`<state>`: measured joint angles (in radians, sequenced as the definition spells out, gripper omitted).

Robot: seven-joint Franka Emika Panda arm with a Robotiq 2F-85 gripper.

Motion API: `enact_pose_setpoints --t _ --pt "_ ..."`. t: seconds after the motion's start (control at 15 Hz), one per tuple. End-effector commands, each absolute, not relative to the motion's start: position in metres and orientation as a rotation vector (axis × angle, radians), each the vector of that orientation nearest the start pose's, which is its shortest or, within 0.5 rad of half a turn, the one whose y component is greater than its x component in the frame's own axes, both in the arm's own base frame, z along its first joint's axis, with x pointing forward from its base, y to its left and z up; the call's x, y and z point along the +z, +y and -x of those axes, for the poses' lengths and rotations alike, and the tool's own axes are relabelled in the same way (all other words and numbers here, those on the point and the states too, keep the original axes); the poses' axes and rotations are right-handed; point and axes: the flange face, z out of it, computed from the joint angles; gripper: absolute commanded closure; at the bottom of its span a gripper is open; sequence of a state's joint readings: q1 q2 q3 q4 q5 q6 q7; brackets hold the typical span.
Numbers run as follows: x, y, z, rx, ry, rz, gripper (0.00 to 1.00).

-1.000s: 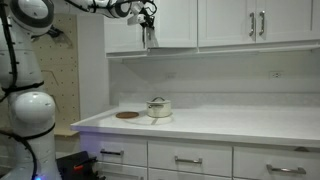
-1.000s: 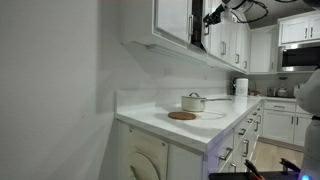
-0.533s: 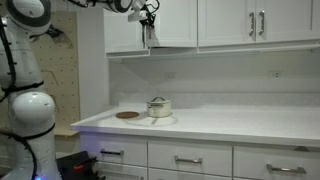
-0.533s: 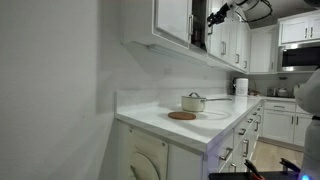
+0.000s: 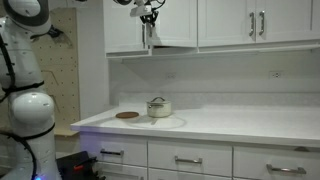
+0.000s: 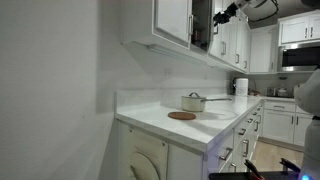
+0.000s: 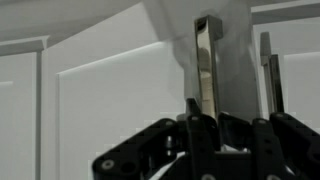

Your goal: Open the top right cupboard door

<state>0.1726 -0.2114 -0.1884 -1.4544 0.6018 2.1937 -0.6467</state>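
Note:
The top right cupboard door [image 5: 175, 24] is a narrow white upper door with a slim silver bar handle [image 7: 204, 62] along its edge. It stands ajar, and a dark gap [image 6: 200, 26] shows beside it. My gripper [image 5: 150, 17] is up at that edge and is shut on the handle. It also shows in an exterior view [image 6: 223, 14] and in the wrist view [image 7: 207, 118]. The door's white panel [image 7: 110, 100] fills the left of the wrist view. The twin door's handle [image 7: 265, 65] is just to the right.
A twin white door [image 5: 127, 26] hangs beside it, and wider upper doors [image 5: 255, 22] follow along the wall. On the white countertop [image 5: 230, 122] stand a lidded pot [image 5: 159, 107] and a round brown trivet [image 5: 127, 115]. Drawers [image 5: 188, 160] run below.
My gripper has moved a little away from the cabinet front with the handle in it. The door has swung slightly further open and the dark gap is wider.

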Motion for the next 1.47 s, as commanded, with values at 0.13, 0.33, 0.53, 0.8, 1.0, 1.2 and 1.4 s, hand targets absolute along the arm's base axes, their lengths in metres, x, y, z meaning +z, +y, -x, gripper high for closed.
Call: enact_pose_setpoints --t 0.13,0.33,0.53,0.8,1.0,1.2,1.4 --pt "0.879 -0.102 -0.478 -1.433 -0.479 2.408 0.99" --pt "0.877 -0.127 -0.475 -1.426 -0.538 2.368 0.99" --pt "0.875 -0.153 -0.472 -1.427 -0.593 2.323 0.99" --pt "0.874 -0.170 -0.475 -1.427 -0.653 2.266 0.99" --pt "0.874 -0.176 -0.478 -1.424 -0.679 2.242 0.99" --pt "0.876 -0.181 -0.478 -1.418 -0.696 2.227 0.99" --pt "0.875 -0.186 -0.479 -1.409 -0.711 2.221 0.99"
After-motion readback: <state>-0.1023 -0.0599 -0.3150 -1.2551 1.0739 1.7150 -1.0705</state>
